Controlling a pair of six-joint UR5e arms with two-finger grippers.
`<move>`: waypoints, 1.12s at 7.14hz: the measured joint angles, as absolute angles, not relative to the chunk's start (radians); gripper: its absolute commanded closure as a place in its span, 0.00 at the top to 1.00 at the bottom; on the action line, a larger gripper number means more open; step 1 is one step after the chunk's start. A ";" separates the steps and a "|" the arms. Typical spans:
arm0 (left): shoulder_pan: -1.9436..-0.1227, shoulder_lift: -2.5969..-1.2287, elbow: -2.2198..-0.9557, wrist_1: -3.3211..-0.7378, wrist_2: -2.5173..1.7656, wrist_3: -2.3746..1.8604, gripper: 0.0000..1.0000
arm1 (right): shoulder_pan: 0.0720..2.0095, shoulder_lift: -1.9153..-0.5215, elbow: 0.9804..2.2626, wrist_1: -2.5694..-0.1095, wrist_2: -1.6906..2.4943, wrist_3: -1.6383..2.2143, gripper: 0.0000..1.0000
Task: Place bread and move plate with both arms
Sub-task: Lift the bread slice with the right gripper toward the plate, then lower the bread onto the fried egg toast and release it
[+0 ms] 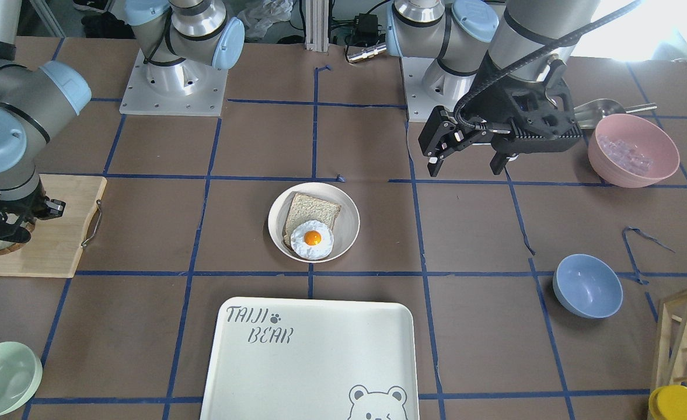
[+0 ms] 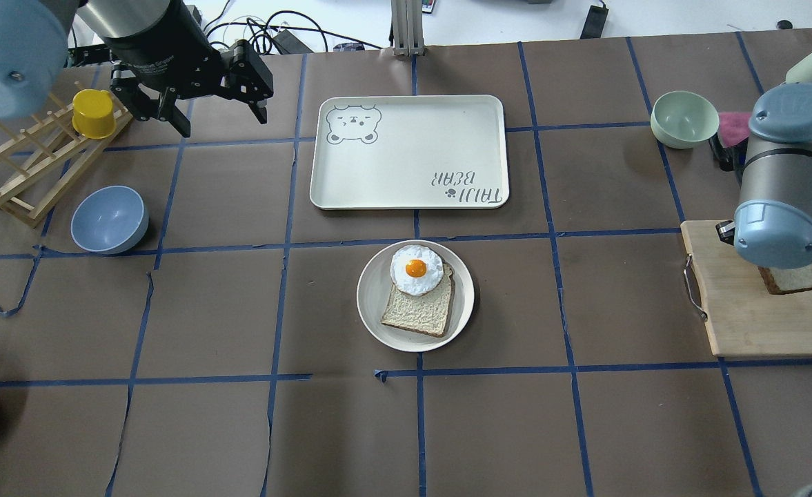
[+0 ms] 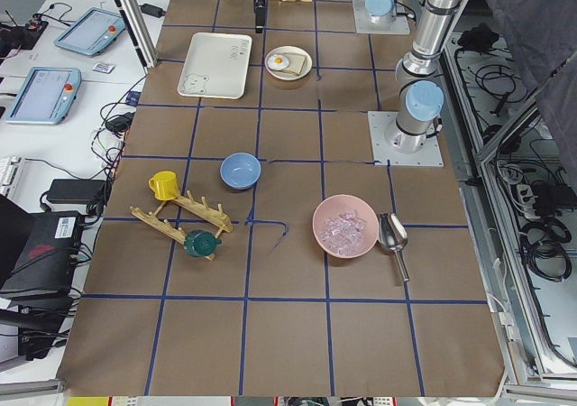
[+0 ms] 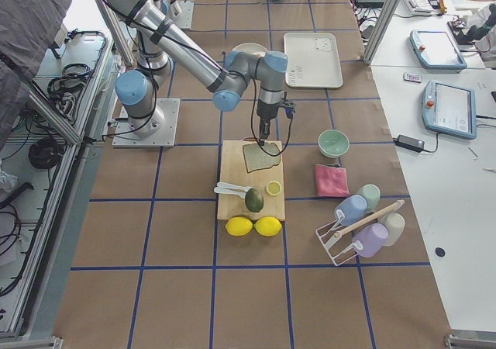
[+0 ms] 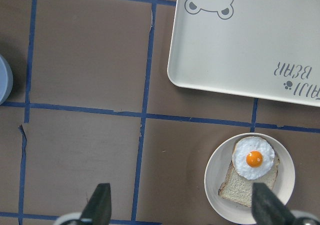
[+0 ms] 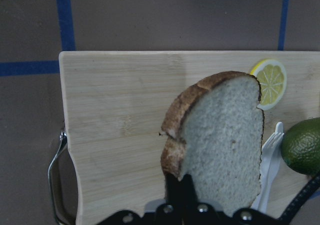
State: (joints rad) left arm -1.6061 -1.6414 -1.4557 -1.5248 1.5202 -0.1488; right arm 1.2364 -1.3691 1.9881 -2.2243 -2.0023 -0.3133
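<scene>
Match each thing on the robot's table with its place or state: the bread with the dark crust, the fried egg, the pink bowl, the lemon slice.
Things:
1. bread
2. fried egg
3. pink bowl
4. lemon slice

Places or states:
A. on the other slice in the plate
B. holds clear cubes
C. lying flat on the wooden board
D. pinched in the right gripper

Pairs: 1-D, 2-A, 3-B, 4-C

A white tray (image 2: pixel 409 152) lettered TAIJI BEAR lies on the brown tabletop (image 2: pixel 226 414); near it a fried egg (image 2: pixel 416 269) rests on a thin beige slice (image 2: pixel 419 312); a blue bowl (image 2: pixel 109 219) stands well apart; a lemon slice (image 6: pixel 270 82), a white fork (image 6: pixel 270 160) and a green fruit (image 6: pixel 302 145) lie on a wooden board (image 6: pixel 115 110).
</scene>
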 measured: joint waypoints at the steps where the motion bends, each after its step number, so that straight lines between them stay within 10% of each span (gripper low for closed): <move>1: -1.606 -1.641 -1.456 -1.525 1.520 -0.149 1.00 | 1.300 -1.377 1.923 -2.118 -2.001 -0.251 0.00; 8: -1.604 -1.641 -1.456 -1.525 1.520 -0.149 1.00 | 1.935 -1.266 1.691 -1.890 -1.631 0.683 0.00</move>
